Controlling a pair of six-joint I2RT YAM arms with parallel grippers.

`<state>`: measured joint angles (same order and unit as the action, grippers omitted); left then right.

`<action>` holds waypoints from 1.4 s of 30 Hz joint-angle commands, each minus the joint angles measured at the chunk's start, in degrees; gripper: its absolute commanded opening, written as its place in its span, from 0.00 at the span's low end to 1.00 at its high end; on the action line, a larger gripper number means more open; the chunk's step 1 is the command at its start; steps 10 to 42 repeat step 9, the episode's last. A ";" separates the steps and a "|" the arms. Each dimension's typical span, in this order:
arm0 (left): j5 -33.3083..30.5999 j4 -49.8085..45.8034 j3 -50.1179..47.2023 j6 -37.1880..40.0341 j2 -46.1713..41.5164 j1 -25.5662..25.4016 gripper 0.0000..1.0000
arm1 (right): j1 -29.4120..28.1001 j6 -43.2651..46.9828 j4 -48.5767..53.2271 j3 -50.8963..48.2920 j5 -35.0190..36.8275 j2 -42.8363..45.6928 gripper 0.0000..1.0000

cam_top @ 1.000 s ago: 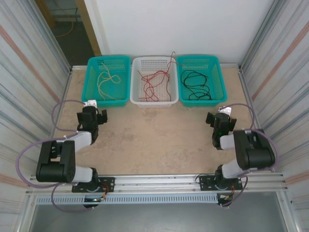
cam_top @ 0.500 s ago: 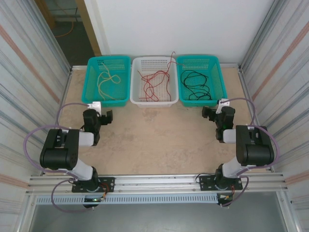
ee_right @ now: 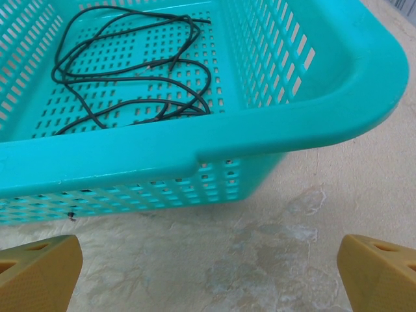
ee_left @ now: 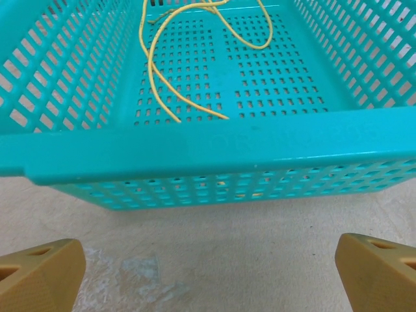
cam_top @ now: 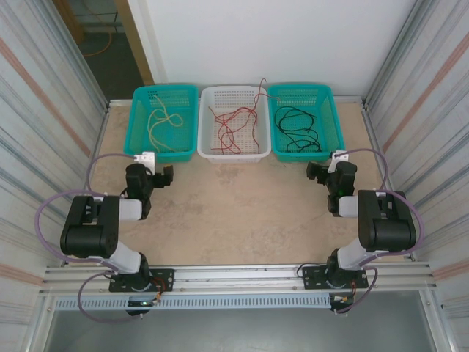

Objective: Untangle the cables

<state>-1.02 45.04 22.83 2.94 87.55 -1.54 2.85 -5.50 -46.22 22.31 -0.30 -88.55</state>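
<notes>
The cables lie apart in three baskets at the back of the table. A yellow cable point(cam_top: 163, 125) point(ee_left: 156, 71) curls in the left teal basket point(cam_top: 163, 156) point(ee_left: 208, 149). Red cables point(cam_top: 234, 125) sit in the white basket point(cam_top: 229, 156). A black cable point(cam_top: 297, 128) point(ee_right: 130, 71) is coiled in the right teal basket point(cam_top: 308, 155) point(ee_right: 195, 149). My left gripper point(cam_top: 161, 176) point(ee_left: 208, 273) stands open just in front of the left basket, nothing between its tan fingers point(ee_left: 39, 273). My right gripper point(cam_top: 316, 170) point(ee_right: 208, 273) is open before the right basket, also holding nothing.
Bare beige tabletop point(cam_top: 234, 205) stretches between the two arms. Corrugated metal walls point(cam_top: 44, 147) close in both sides. One red cable end pokes over the white basket's back rim point(cam_top: 261, 86).
Both arms shifted their elbows back and the grippers edged a little toward the baskets, then held still. The jaws stayed open and the cables did not move.
</notes>
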 commanded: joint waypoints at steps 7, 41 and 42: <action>2.81 -0.65 1.34 1.37 -0.78 0.19 0.99 | 0.23 0.34 1.55 1.89 -0.63 -0.06 0.99; 2.82 -0.50 1.21 1.33 -0.84 0.22 0.99 | -0.22 0.74 0.12 0.85 0.15 0.42 0.99; 2.82 -0.50 1.21 1.33 -0.84 0.22 0.99 | -0.22 0.74 0.12 0.85 0.15 0.42 0.99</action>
